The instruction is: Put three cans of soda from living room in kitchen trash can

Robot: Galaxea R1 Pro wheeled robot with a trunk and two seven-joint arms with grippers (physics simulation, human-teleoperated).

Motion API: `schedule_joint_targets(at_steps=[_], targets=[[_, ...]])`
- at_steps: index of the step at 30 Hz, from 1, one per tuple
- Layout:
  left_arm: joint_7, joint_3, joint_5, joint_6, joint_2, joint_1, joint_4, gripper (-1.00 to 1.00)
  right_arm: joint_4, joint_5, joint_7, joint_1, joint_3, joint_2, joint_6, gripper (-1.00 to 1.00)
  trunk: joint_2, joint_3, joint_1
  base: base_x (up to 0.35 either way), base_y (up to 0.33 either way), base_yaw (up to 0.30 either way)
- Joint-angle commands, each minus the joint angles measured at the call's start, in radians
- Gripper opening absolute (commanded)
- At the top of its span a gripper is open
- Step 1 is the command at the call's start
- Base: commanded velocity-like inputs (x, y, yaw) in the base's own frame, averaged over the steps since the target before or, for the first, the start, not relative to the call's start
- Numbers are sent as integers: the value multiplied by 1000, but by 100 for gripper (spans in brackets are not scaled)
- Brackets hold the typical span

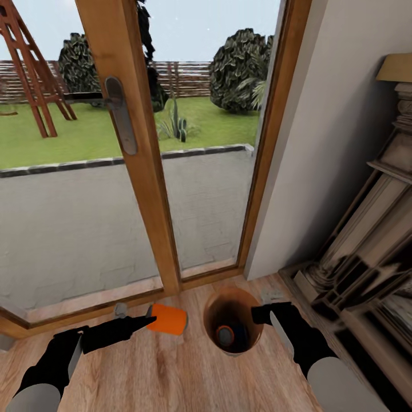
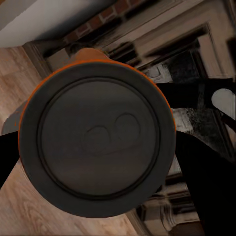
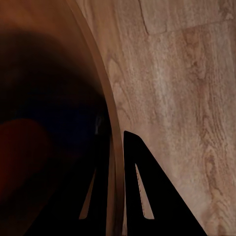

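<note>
Beside a wood-framed glass door [image 1: 137,171] that looks out on a lawn, the robot's left hand [image 1: 150,320] grips an orange soda can [image 1: 169,319] by its end, holding it on its side above the light wood floor [image 1: 171,377], just left of the trash can [image 1: 213,326] and short of its rim. In the left wrist view the can's dark round end [image 2: 98,142] faces the camera, with a thin orange edge around it. The trash can stands on the floor near the door frame and a pale wall [image 1: 332,143]; inside its dark brown well lies another can [image 1: 225,335], orange-rimmed with a dark end. The right hand [image 1: 257,314] sits at the trash can's right edge, its fingers [image 3: 142,196] straddling the copper-brown rim [image 3: 105,108] in the right wrist view, clamped on the wall. A carved fireplace surround [image 1: 366,229] rises at the right.
</note>
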Motion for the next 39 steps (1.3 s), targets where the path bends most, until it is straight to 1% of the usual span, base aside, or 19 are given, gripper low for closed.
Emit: schedule_joint_targets(at_steps=[1,2,4,5,7,8,10,12,15,21,26,27,28,30,31,33,34,35,39], targets=[[-4,0,0,1,0,0,0,-100,8,-7,6,-2,-1,1,-4,-100,0,0,0,0,0,0],[-21,0,7,8,0,0,0,-100,20,-7,6,-5,-1,1,-10,-100,0,0,0,0,0,0],[-44,0,32,28,-1,0,-1,-100,33,-7,6,-9,-1,2,-15,-100,0,0,0,0,0,0],[-53,0,52,42,-1,0,-1,-100,42,-7,6,-10,-1,4,-17,-100,0,0,0,0,0,0],[-59,-1,68,52,0,0,-2,-100,53,-7,6,-12,-1,9,-18,-100,0,0,0,0,0,0],[-63,-1,79,58,0,0,-2,-100,67,-6,6,-15,-1,16,-20,-100,0,0,0,0,0,0],[-66,-1,89,64,-1,0,-1,-100,87,-2,6,-17,-1,23,-30,-100,0,0,0,0,0,0],[-68,0,96,67,-1,0,-1,-100,105,7,6,-23,-1,28,-55,-100,0,0,0,0,0,0],[-69,0,98,69,-1,0,-1,-100,116,12,6,-27,-1,30,-66,-100,0,0,0,0,0,0],[-70,1,100,71,-19,0,1,-100,135,17,6,-32,-1,31,-76,-100,0,0,0,0,0,0],[-70,1,100,71,-55,0,2,-100,138,17,6,-33,-1,32,-77,-100,0,0,0,0,0,0],[-70,0,99,71,-74,0,2,-100,138,17,6,-33,-1,32,-77,-100,0,0,0,0,0,0],[-70,0,99,71,-81,0,2,-100,138,17,6,-33,-1,32,-77,-100,0,0,0,0,0,0],[-69,-1,99,71,-105,0,2,-100,138,17,6,-33,-1,31,-77,-100,0,0,0,0,0,0],[-69,-1,99,71,-111,0,2,-100,138,17,6,-33,-1,31,-77,-100,0,0,0,0,0,0],[-68,-2,98,70,-137,0,2,-100,138,17,6,-33,-1,31,-77,-100,0,0,0,0,0,0],[-67,-2,98,70,-142,0,2,-100,138,17,6,-33,-1,32,-77,-100,0,0,0,0,0,0],[-66,-2,96,69,-159,0,3,-100,138,17,6,-33,-1,32,-77,-100,0,0,0,0,0,0],[-63,-1,93,68,-180,0,6,-100,138,17,6,-33,-1,32,-77,-100,0,0,0,0,0,0]])
